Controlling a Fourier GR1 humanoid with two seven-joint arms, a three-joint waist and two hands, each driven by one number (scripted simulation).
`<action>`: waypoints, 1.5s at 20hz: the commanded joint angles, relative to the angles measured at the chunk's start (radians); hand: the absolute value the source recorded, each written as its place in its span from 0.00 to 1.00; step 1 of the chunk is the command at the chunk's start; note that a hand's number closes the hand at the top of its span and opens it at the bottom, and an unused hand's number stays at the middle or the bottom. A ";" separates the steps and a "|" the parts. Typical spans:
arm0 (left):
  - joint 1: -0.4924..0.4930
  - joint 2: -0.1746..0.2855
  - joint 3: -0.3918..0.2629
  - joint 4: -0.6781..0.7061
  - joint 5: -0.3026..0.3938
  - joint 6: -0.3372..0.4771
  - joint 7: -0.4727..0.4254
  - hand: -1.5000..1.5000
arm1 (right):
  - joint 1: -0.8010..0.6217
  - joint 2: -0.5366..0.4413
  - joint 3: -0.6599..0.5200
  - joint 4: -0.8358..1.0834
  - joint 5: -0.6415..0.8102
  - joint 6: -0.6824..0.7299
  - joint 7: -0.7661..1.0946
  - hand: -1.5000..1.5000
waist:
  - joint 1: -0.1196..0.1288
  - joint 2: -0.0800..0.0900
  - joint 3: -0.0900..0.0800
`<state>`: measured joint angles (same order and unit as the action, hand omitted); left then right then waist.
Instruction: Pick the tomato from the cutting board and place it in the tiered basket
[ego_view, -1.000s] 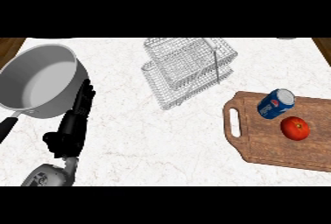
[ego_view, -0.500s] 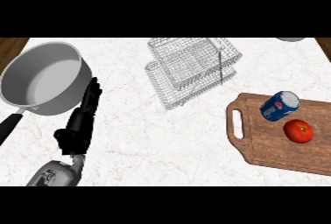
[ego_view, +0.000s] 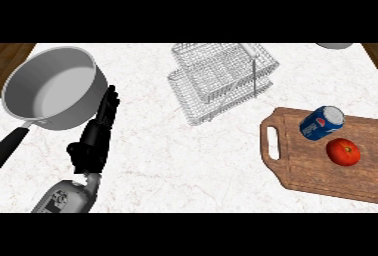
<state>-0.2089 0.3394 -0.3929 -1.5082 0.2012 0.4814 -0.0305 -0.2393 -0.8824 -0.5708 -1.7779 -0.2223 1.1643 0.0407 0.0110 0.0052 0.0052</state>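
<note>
A red tomato (ego_view: 344, 151) lies on the wooden cutting board (ego_view: 310, 170) at the right. A blue soda can (ego_view: 322, 122) stands upright just behind the tomato on the same board. The wire tiered basket (ego_view: 221, 80) stands at the back centre of the marble counter. My left hand (ego_view: 96, 135) shows at the lower left, open with straight fingers pointing away, far from the board and touching nothing. My right hand is out of view.
A grey saucepan (ego_view: 52, 87) with a black handle (ego_view: 10, 146) sits at the far left, right beside my left hand's fingers. A pale bowl rim (ego_view: 336, 45) peeks in at the top right. Wood floor shows past the counter's back corners.
The whole view has shifted slightly: board, can and tomato sit a little further right and lower. My left hand has drifted up and to the right beside the pan, still open.
</note>
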 joint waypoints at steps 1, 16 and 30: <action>-0.058 0.005 0.028 0.015 0.004 -0.014 0.043 0.50 | -0.007 -0.032 0.011 0.008 0.102 0.181 -0.152 0.00 | 0.000 0.003 0.000; 0.000 -0.033 0.021 -0.002 -0.044 -0.004 0.022 0.50 | 0.205 -0.118 0.192 -0.051 0.554 -0.128 -0.495 0.00 | -0.009 -0.001 0.000; 0.003 -0.019 0.062 -0.026 -0.058 -0.065 0.063 0.50 | 0.295 -0.228 0.407 0.149 0.803 -0.646 -0.873 0.00 | -0.011 -0.005 -0.004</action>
<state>-0.2048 0.3112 -0.3443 -1.5216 0.1465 0.4381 0.0117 0.0273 -1.1059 -0.1860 -1.6692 0.5194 0.5456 -0.6477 0.0071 0.0028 0.0018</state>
